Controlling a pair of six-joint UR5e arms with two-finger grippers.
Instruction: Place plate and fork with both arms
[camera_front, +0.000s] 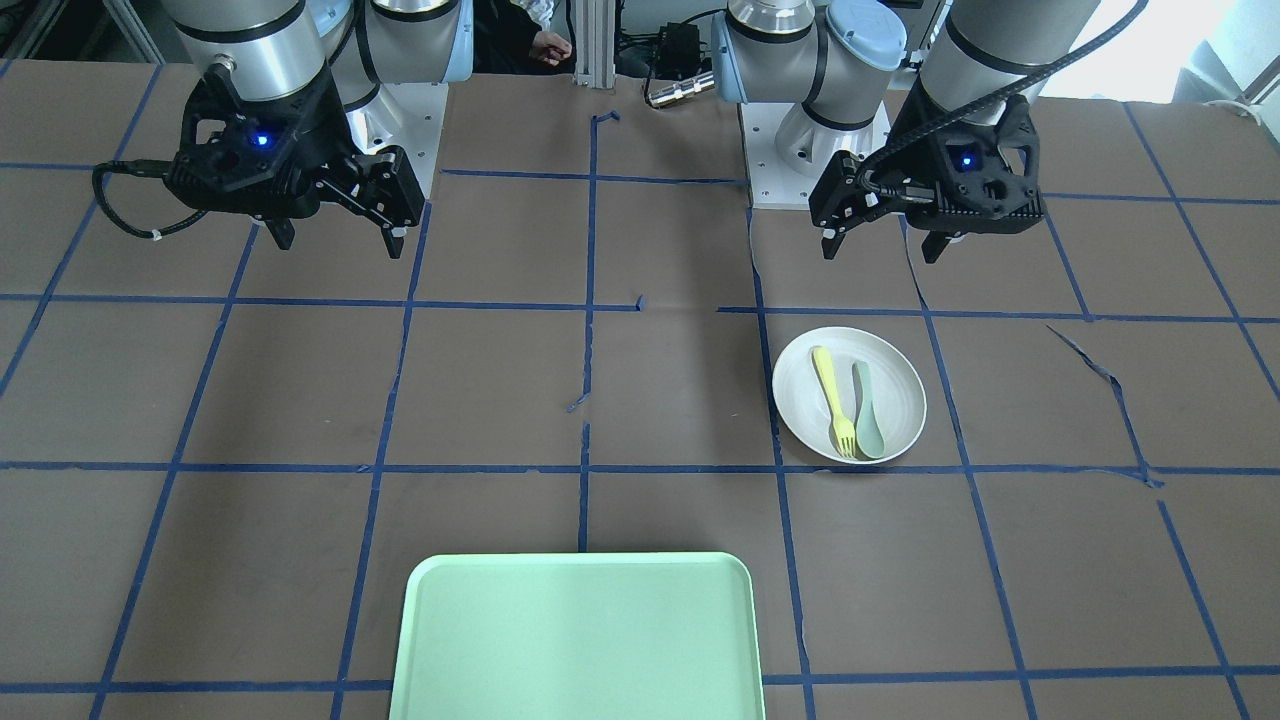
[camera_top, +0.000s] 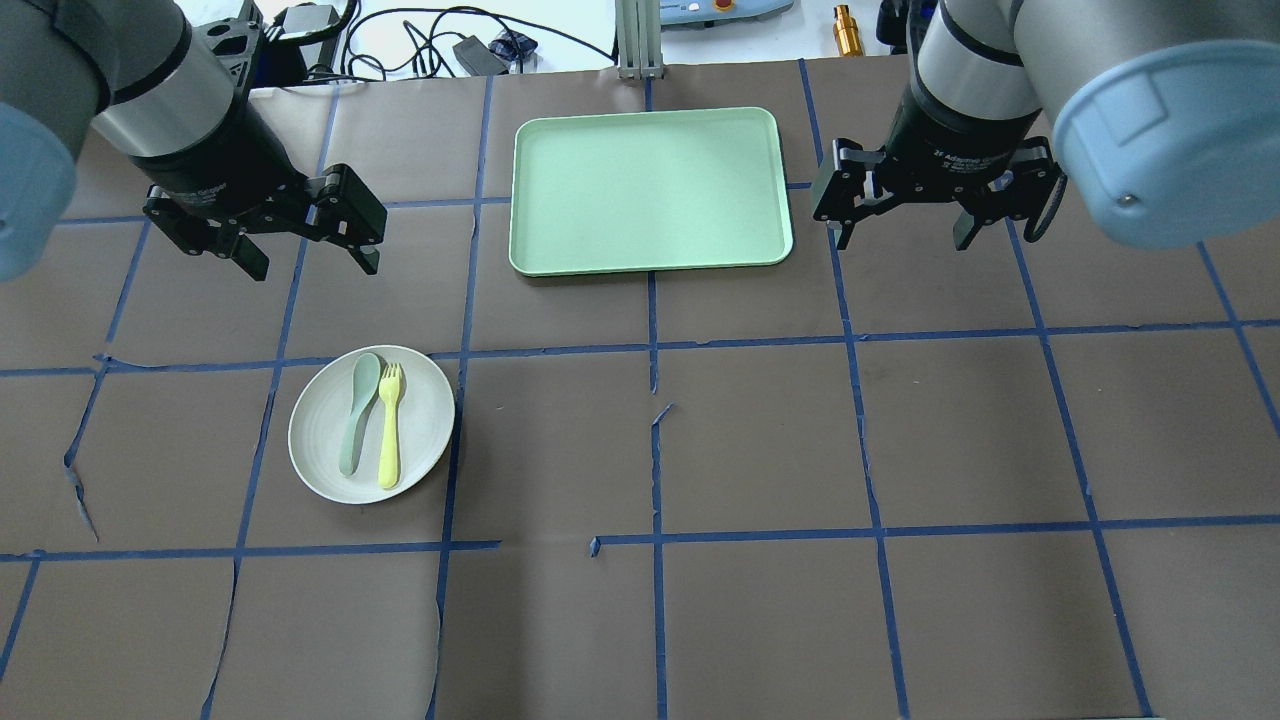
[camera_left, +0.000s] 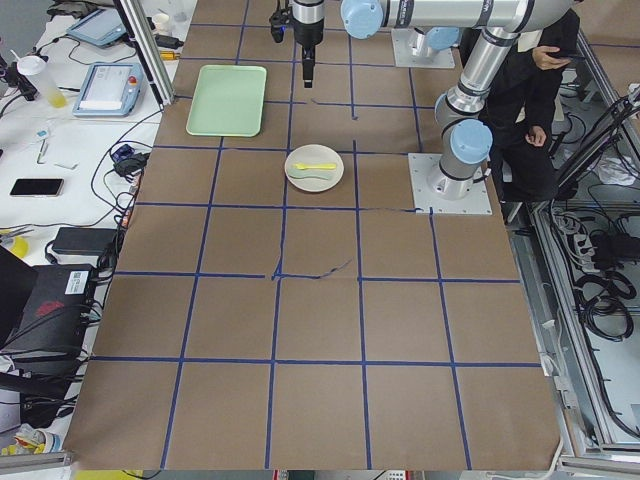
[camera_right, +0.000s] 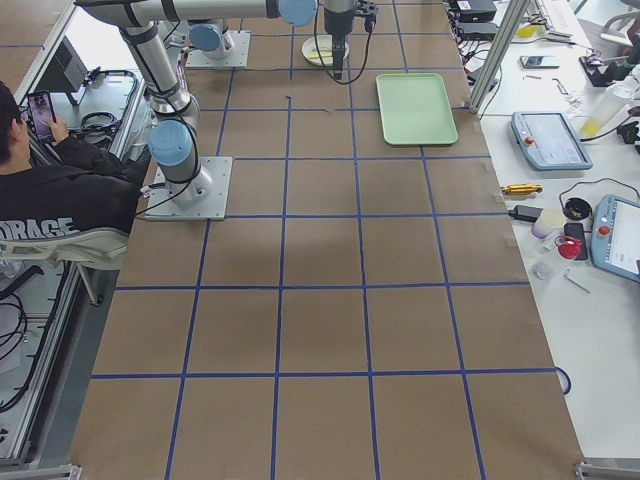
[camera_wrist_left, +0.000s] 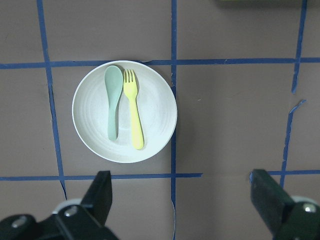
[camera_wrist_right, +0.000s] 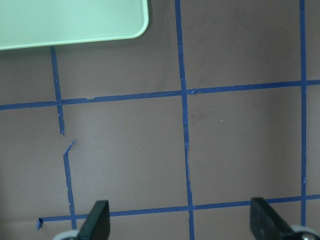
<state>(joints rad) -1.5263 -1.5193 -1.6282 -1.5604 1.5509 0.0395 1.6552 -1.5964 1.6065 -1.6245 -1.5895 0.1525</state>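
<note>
The round white plate (camera_top: 425, 410) lies on the table on my left side, with the yellow fork (camera_top: 389, 425) and a pale grey-green spoon (camera_top: 356, 415) side by side on it. The left wrist view shows the plate (camera_wrist_left: 90, 110) and the fork (camera_wrist_left: 133, 115) from above. My left gripper (camera_top: 315, 270) is open and empty, hovering above the table just beyond the plate. My right gripper (camera_top: 905, 243) is open and empty, hovering right of the tray. In the front view the left gripper (camera_front: 882, 255) is above the plate (camera_front: 800, 395).
A large light-green tray (camera_top: 650, 190) lies at the far middle of the table, between the two grippers; its corner shows in the right wrist view (camera_wrist_right: 75, 20). The brown table cover carries blue tape lines. A person sits by the robot's base in the side views.
</note>
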